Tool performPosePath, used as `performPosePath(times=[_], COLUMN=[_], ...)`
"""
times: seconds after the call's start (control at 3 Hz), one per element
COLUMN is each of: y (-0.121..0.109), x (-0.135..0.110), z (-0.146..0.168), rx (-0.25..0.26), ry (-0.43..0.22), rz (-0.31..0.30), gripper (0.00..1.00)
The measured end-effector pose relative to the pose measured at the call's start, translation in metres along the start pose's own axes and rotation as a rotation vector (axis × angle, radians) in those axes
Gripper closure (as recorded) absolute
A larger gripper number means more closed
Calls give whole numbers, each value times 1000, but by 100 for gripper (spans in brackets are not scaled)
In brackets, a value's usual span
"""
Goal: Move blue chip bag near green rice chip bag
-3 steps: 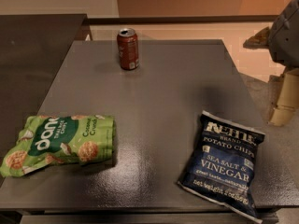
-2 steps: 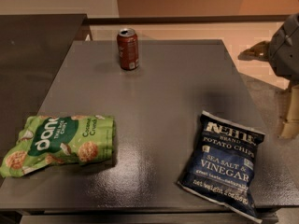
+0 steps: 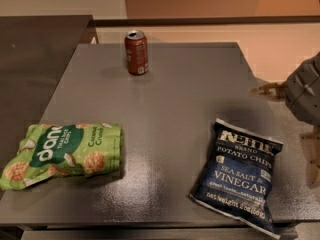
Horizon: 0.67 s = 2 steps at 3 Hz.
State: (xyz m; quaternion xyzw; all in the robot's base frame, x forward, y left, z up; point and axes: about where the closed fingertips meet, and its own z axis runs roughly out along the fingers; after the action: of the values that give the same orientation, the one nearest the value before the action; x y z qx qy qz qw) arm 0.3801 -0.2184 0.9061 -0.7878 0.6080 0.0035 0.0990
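Note:
The blue chip bag (image 3: 239, 176) lies flat on the dark grey table (image 3: 180, 94) at the front right, its lower corner over the front edge. The green rice chip bag (image 3: 62, 153) lies flat at the front left, far from the blue one. My gripper (image 3: 291, 128) hangs at the right edge of the camera view, above the table's right side and just right of the blue bag. It is open and empty, and its grey body (image 3: 305, 91) is partly cut off by the frame.
A red soda can (image 3: 136, 52) stands upright near the table's back edge, left of centre. A darker counter (image 3: 35, 59) adjoins the table on the left. The floor beyond is tan.
My gripper has drifted down and slightly left, further into the frame. The bags and the can have not moved.

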Motion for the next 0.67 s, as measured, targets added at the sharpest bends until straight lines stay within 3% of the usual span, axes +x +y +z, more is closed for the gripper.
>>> performPosePath(times=[0.67], y=[32], x=[-20], z=[42], rx=[-73], ry=[-56], rz=[-127], gripper=[0])
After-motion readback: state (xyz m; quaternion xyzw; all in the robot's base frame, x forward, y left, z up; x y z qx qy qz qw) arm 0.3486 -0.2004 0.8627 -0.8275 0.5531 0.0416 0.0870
